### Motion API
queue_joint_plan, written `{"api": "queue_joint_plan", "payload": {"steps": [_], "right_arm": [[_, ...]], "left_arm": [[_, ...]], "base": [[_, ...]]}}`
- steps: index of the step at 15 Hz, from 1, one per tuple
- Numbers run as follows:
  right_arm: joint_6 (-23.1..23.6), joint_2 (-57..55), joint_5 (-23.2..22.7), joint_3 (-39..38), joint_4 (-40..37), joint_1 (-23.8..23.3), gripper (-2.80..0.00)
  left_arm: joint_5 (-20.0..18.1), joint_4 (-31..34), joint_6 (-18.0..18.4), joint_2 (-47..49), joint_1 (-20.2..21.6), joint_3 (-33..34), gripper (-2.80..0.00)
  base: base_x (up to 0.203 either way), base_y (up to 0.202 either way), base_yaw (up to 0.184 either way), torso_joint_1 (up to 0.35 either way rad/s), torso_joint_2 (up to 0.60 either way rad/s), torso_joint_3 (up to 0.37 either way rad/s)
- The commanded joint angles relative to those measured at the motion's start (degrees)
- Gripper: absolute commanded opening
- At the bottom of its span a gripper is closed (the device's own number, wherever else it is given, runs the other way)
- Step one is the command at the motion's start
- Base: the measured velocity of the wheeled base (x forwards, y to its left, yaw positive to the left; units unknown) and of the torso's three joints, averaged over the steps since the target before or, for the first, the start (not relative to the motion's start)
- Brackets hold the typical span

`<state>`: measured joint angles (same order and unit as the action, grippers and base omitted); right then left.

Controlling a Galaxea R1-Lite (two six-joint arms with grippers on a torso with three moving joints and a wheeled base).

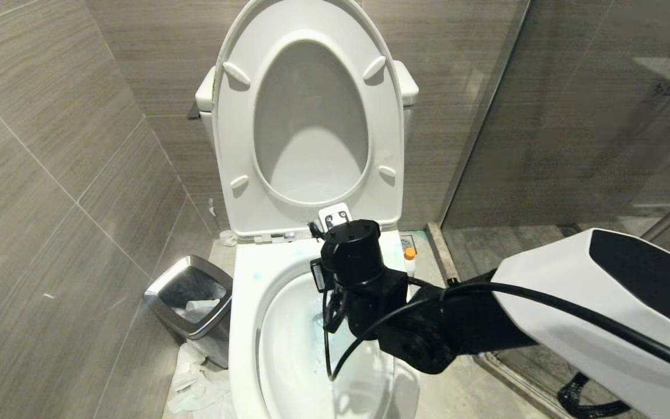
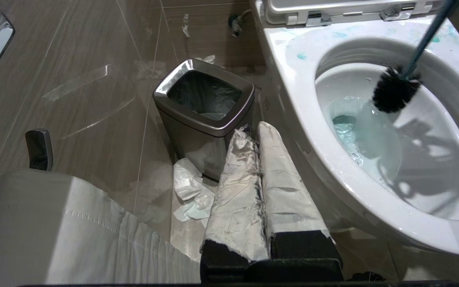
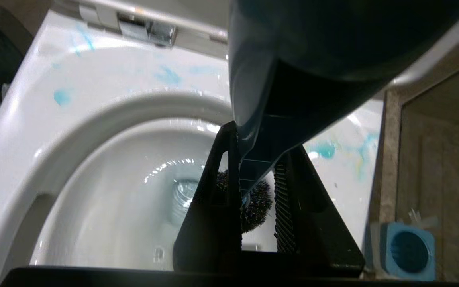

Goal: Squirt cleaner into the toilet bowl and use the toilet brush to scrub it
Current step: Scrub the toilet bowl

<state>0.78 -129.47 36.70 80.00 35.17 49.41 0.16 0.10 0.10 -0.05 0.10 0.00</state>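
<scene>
The toilet bowl [image 1: 248,302] stands with its seat and lid [image 1: 306,116] raised. Pale blue cleaner [image 3: 61,97] is smeared over the rim, and the water [image 2: 349,127] is tinted blue. My right gripper [image 3: 259,139] hangs over the bowl, shut on the slate-blue handle [image 3: 313,40] of the toilet brush. The dark head [image 2: 395,91] sits inside the bowl, just above the water near the back wall. In the head view my right wrist [image 1: 358,267] hides the fingers. My left gripper [image 2: 255,129], its fingers wrapped in white, stays shut and empty, low beside the bowl.
A steel-rimmed bin [image 1: 192,302] stands on the floor left of the toilet, with crumpled tissue [image 2: 189,191] beside it. The brush holder [image 3: 408,251] sits on the floor to the right. An orange-capped bottle [image 1: 409,259] stands by the glass partition [image 1: 573,116].
</scene>
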Motion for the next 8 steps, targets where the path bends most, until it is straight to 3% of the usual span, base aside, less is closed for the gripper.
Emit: {"api": "queue_joint_plan", "payload": {"steps": [1,8], "right_arm": [[-1.5,7.4,0.1,-8.4,0.3,2.0,-2.80],[-6.8,16.7,1.7,-23.1,0.3,16.1,-2.80]], "left_arm": [[0.0,0.0,0.0,0.0,0.1,0.0,-2.80],[0.0,0.0,0.0,0.0,0.1,0.0,-2.80]], "base": [[0.000,0.000,0.000,0.000,0.00,0.000],[0.000,0.000,0.000,0.000,0.00,0.000]]}}
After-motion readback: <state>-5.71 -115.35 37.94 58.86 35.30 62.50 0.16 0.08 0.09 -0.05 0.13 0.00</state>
